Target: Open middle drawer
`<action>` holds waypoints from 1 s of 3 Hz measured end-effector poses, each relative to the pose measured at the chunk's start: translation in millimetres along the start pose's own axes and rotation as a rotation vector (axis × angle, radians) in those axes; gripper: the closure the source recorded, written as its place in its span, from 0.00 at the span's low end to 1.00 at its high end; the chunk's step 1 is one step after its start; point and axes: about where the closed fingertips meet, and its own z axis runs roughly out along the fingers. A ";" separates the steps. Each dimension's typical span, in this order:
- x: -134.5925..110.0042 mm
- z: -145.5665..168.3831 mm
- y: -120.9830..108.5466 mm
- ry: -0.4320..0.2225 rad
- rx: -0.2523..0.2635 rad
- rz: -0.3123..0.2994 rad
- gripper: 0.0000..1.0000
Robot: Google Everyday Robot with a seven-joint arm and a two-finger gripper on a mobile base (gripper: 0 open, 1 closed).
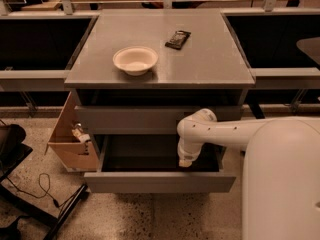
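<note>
The grey cabinet (160, 79) stands in the middle of the camera view. Its middle drawer (160, 182) is pulled well out toward me, and its dark box interior (140, 154) shows. The uppermost drawer front (125, 119) is partly open above it. The lowest drawer front is hidden under the open one. My white arm (220, 132) reaches in from the right and bends down. My gripper (186, 160) hangs inside the open drawer near its right side, just behind the front panel.
A white bowl (135, 60) and a dark flat packet (178, 39) lie on the cabinet top. An open cardboard box (70, 140) leans against the cabinet's left side. A black stand leg and cable (45, 204) lie on the floor at the left.
</note>
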 end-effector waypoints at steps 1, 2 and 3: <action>0.0 0.0 0.0 0.000 0.000 0.000 0.73; 0.0 0.0 0.0 0.000 0.000 0.000 0.50; 0.0 0.1 0.1 0.000 0.000 0.000 0.27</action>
